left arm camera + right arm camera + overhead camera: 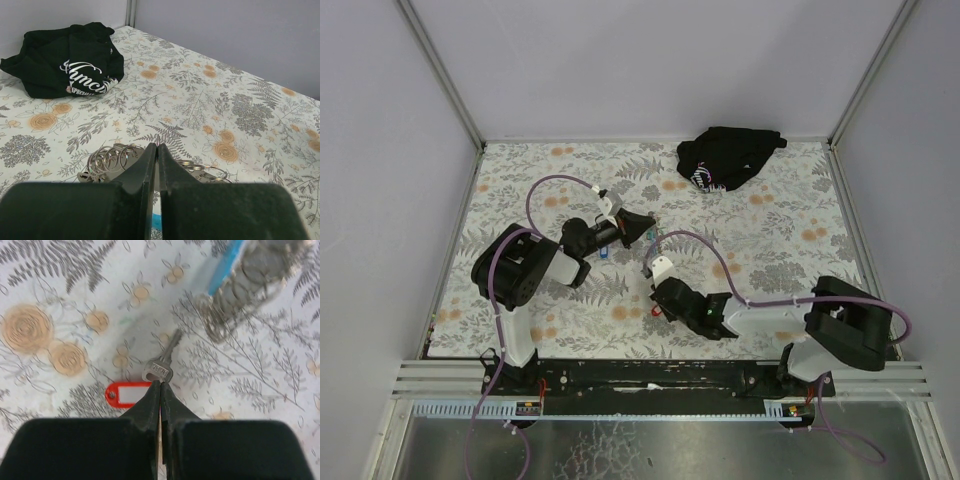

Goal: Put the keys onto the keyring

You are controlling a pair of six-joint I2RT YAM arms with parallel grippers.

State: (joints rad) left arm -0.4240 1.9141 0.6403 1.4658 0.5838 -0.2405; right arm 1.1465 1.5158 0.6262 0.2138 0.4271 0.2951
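Left gripper (156, 146): your jaws were squeezed shut, keyring (112, 159) loops sat right behind the tips, couldn't tell if anything was pinched
Right gripper (160, 384): closed too, tips touching the red-tagged key (164, 360) at its head
Lanyard (255, 275): lay just beyond that key

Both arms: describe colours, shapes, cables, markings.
The left arm and right arm have black joint housings and white links. A purple cable loops along each. The left gripper and right gripper have matte black wedge fingers tapering to points. No readable markings.
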